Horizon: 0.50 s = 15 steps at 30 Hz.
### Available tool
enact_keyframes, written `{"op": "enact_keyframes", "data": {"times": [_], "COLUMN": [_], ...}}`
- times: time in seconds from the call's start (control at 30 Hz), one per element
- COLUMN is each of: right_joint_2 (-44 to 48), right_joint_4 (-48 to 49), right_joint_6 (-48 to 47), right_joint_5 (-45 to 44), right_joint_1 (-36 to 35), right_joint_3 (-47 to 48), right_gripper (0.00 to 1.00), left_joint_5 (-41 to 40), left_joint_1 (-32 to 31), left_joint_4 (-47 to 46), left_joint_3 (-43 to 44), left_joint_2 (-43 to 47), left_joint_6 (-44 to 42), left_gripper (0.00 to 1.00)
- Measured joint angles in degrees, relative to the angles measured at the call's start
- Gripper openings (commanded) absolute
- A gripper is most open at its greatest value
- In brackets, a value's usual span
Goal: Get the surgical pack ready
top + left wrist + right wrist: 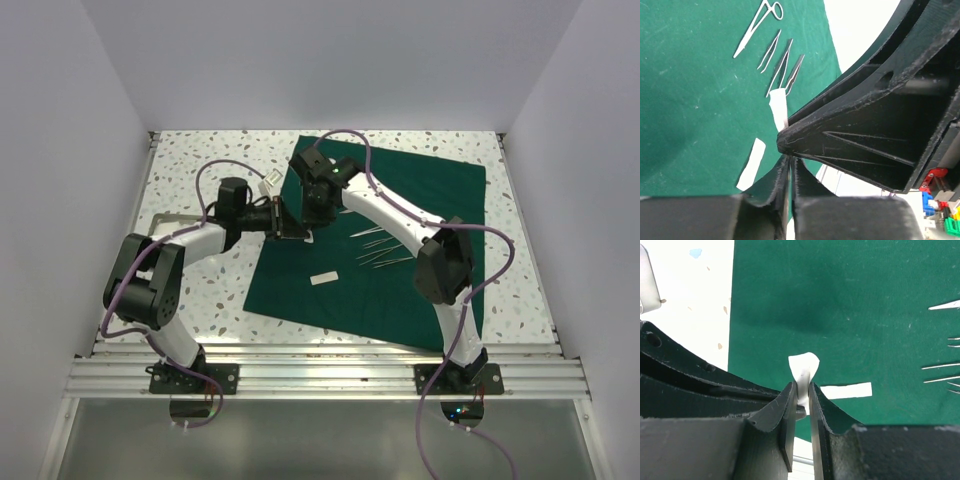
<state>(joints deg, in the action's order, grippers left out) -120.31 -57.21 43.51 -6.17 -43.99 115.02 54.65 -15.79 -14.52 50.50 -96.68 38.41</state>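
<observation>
Over the left edge of the green drape [840,300], a white gauze piece [803,367] stood clamped between the fingers of the right gripper [802,395]. Tip to tip with it, the left gripper [790,175] had its jaws drawn almost together; whether they caught the gauze could not be told. A second gauze strip [846,390] lay flat nearby, with steel instruments [780,66] in a row farther across the drape.

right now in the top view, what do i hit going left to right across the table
left arm's elbow → loose white gauze strip → steel instruments → right arm's elbow
</observation>
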Motion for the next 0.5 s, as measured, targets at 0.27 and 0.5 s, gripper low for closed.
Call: {"op": "enact_keyframes", "data": {"times": [0.27,0.5], "right_joint_2": [0.0,0.0], "right_joint_4": [-0.1,-3.6], "right_joint_6": [-0.7,-6.7], "right_joint_5": [-0.7,0.3], "right_joint_1": [0.3,2.6], "right_joint_3": [0.0,3.1], "right_gripper": [0.61,0.99], "left_joint_5": [-0.5,-4.9], "left_joint_1": [0.0,3.5], "left_joint_4": [2.6,10.7], "left_joint_3": [0.6,0.8], "left_joint_2": [-0.4,1.7], "left_joint_6": [-1.7,-5.9], "left_gripper": [0.0,0.0]}}
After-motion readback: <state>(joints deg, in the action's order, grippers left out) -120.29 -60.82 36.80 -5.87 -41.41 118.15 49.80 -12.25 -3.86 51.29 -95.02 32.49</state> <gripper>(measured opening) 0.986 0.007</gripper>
